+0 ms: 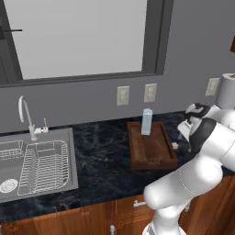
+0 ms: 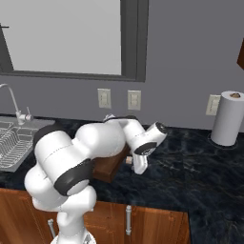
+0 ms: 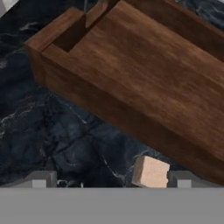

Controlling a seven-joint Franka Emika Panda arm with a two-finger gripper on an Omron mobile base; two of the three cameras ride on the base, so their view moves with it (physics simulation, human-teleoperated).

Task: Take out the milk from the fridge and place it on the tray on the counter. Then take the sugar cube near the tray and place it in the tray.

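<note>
in the left base view the milk (image 1: 147, 121) stood upright at the far end of the tray (image 1: 158, 156) on the counter (image 1: 101, 160). the sugar cube (image 1: 174, 145) lay just right of the tray, near the arm's wrist.

in the right base view the sugar cube (image 2: 127, 160) showed beside the tray (image 2: 108, 170), next to the lowered hand.

in the hand view the gripper (image 3: 111, 179) hung low over the counter (image 3: 52, 131) with fingers wide open, holding nothing. the sugar cube (image 3: 150, 172) sat between the fingertips, close to the right fingertip (image 3: 183, 179), beside the tray wall (image 3: 109, 109).
</note>
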